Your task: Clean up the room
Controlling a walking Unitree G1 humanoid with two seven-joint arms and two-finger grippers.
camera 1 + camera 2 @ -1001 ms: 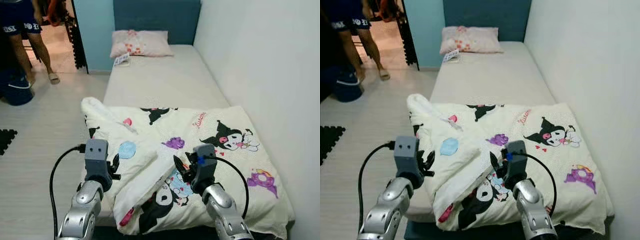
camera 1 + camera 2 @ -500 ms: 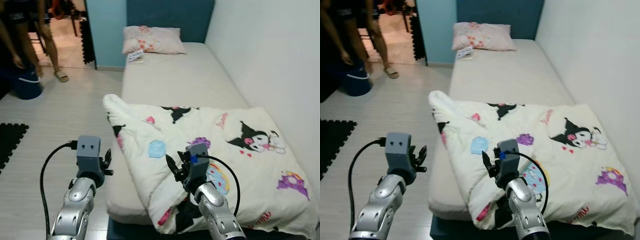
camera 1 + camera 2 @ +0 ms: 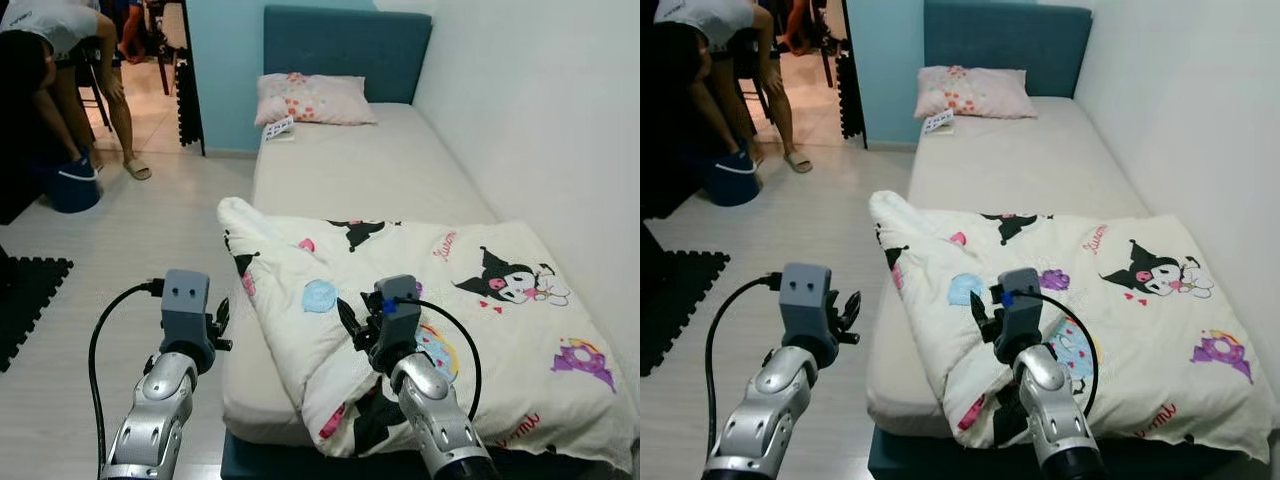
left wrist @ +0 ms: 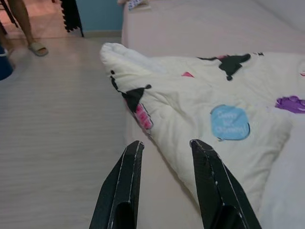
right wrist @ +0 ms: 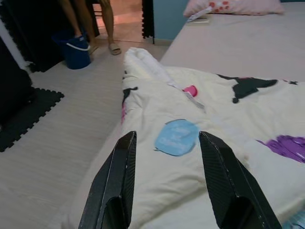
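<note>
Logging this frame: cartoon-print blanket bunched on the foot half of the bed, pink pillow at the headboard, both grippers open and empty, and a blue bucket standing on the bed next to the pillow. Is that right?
Not quite. The blue bucket stands on the floor beside a person, well off the bed, as the right eye view shows. The rest holds: blanket bunched on the foot half, pink pillow at the headboard, left gripper and right gripper open and empty.

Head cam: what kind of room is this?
Most likely a bedroom: a single bed with a blue headboard, a pillow, and a cartoon-print comforter bunched at the foot.
</note>
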